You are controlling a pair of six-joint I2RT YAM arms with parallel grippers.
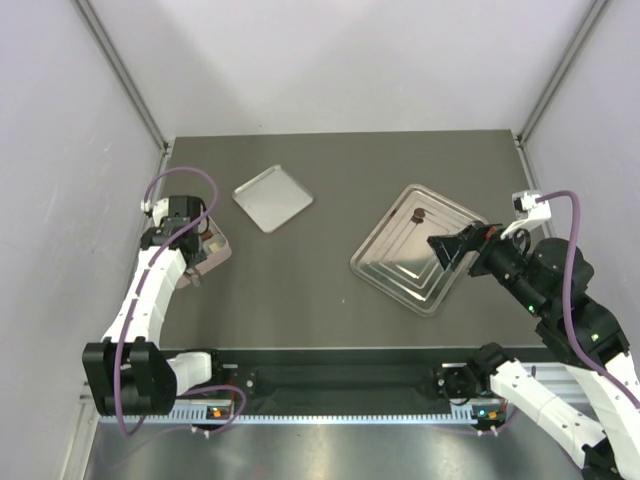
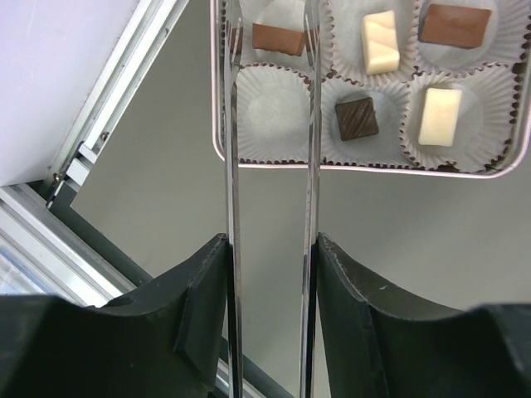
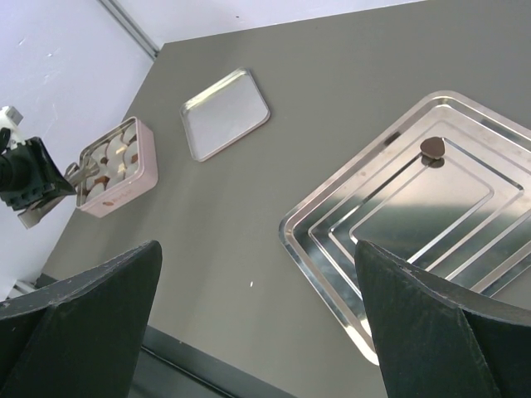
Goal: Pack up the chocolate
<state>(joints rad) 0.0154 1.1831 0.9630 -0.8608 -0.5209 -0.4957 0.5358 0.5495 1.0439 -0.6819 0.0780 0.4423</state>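
Note:
My left gripper (image 2: 271,249) is shut on metal tweezers (image 2: 231,166), whose two blades reach over a pink box (image 2: 217,124) of white paper cups. The blades pass either side of a brown chocolate (image 2: 278,39); their tips run off the frame. The box also holds two cream pieces (image 2: 380,41), a brown piece (image 2: 454,25) and a dark piece (image 2: 357,118); one cup (image 2: 270,112) is empty. One dark chocolate (image 1: 420,213) lies on the silver tray (image 1: 385,262), also seen in the right wrist view (image 3: 431,149). My right gripper (image 1: 450,250) is open and empty over the tray's right side.
The box's flat metal lid (image 1: 272,197) lies on the table behind the box (image 1: 215,250) and left of the tray. Frame posts stand at the table's back corners. The enclosure wall is close on the left of the box.

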